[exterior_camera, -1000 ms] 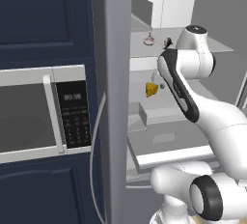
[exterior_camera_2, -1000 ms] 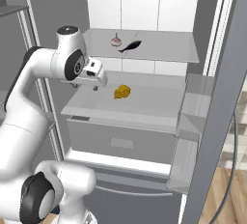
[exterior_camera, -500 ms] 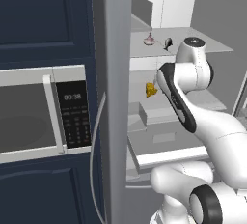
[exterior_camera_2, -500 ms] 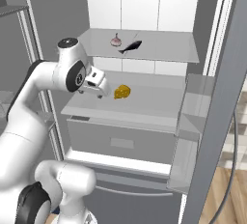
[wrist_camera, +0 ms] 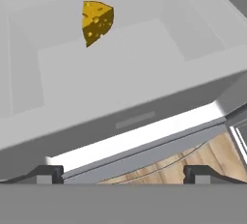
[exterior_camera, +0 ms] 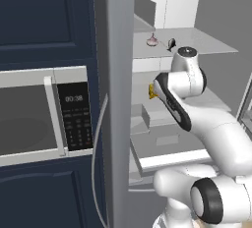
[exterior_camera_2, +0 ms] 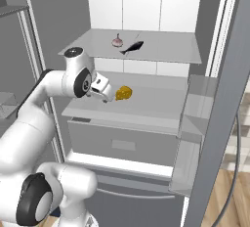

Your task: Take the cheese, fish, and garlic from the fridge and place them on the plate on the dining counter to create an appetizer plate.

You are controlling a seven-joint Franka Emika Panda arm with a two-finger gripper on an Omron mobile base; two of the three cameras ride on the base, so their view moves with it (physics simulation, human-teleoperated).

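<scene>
Now:
cheese (exterior_camera_2: 123,93): on middle fridge (exterior_camera_2: 146,6) shelf, just beside gripper (exterior_camera_2: 106,96), apart
gripper: fingers (wrist_camera: 48,172) spread, empty
garlic (exterior_camera_2: 116,40), fish (exterior_camera_2: 132,48): shelf above

One fridge (exterior_camera_2: 146,6) stands open. Inside it there is one cheese wedge (exterior_camera_2: 123,93), alone on the middle shelf (exterior_camera_2: 146,106). The upper shelf (exterior_camera_2: 166,47) carries two things: one garlic bulb (exterior_camera_2: 116,40) and one dark fish (exterior_camera_2: 132,48). That makes three food items on two shelves. One drawer (exterior_camera_2: 122,143) sits below. One microwave (exterior_camera: 42,116) is set in the navy cabinetry.
</scene>
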